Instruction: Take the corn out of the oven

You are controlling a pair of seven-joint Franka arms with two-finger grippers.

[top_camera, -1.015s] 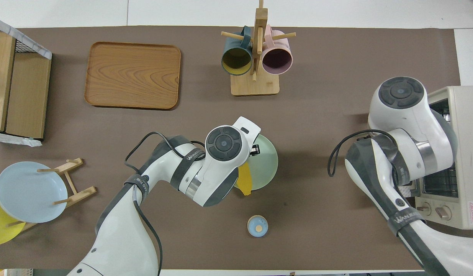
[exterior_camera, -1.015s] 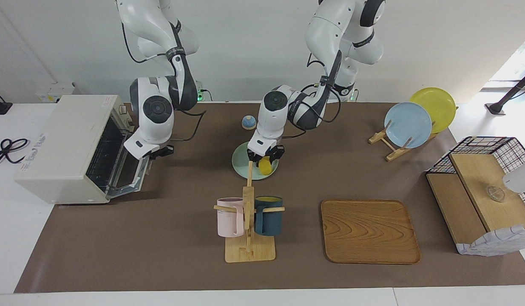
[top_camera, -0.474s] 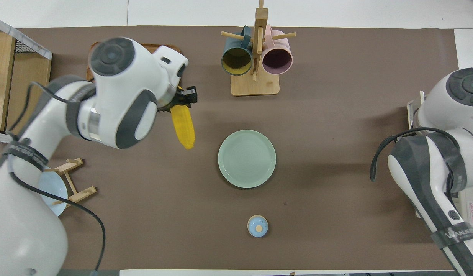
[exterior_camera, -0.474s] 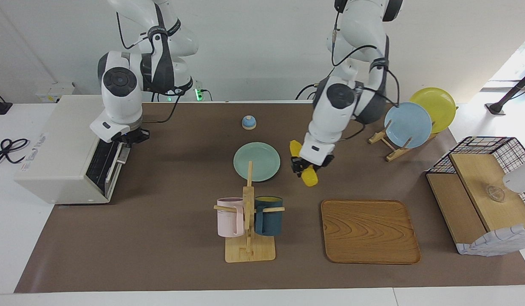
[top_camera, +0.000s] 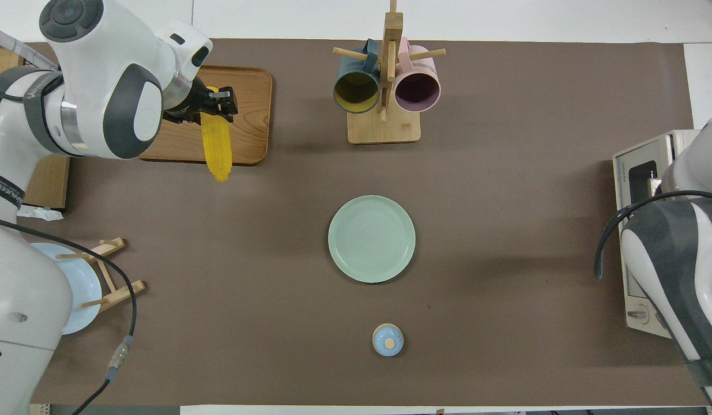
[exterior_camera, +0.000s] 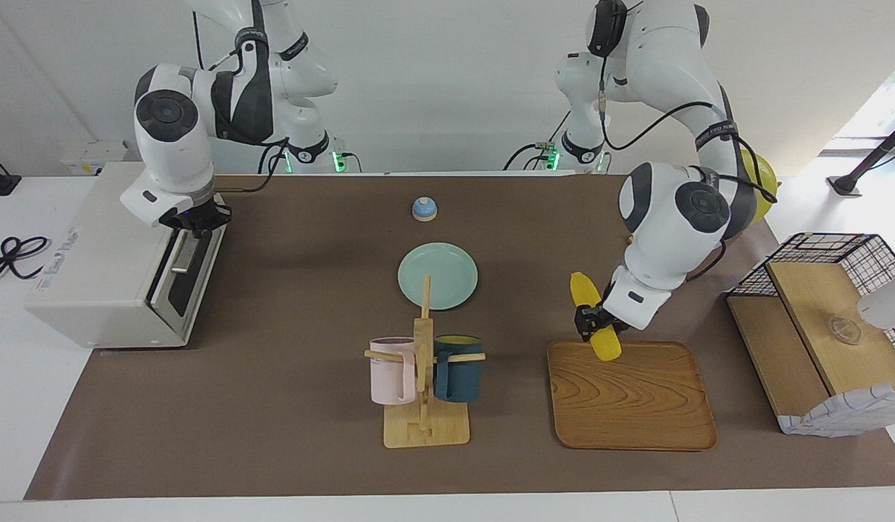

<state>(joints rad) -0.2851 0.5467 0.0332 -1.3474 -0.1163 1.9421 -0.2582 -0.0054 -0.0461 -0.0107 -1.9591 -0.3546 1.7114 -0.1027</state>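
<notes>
The yellow corn [exterior_camera: 582, 290] is clamped in my left gripper [exterior_camera: 594, 324], tilted, with its lower end over the edge of the wooden tray [exterior_camera: 630, 406] nearer to the robots. In the overhead view the corn [top_camera: 216, 147] hangs from the same gripper [top_camera: 214, 106] over the tray [top_camera: 252, 115]. The off-white oven [exterior_camera: 106, 254] stands at the right arm's end of the table, and its dark glass door [exterior_camera: 182, 279] is nearly shut. My right gripper [exterior_camera: 195, 222] is at the door's top edge. The oven also shows in the overhead view [top_camera: 635, 167].
A pale green plate [exterior_camera: 438, 275] lies mid-table, with a small blue lidded pot [exterior_camera: 424, 209] nearer to the robots. A mug rack [exterior_camera: 424, 377] holds a pink and a dark blue mug. A wire-and-wood shelf [exterior_camera: 824, 326] and a plate stand [top_camera: 108, 271] are at the left arm's end.
My left gripper carried the corn from the green plate to over the wooden tray. My right gripper swung the oven door up from open to nearly shut.
</notes>
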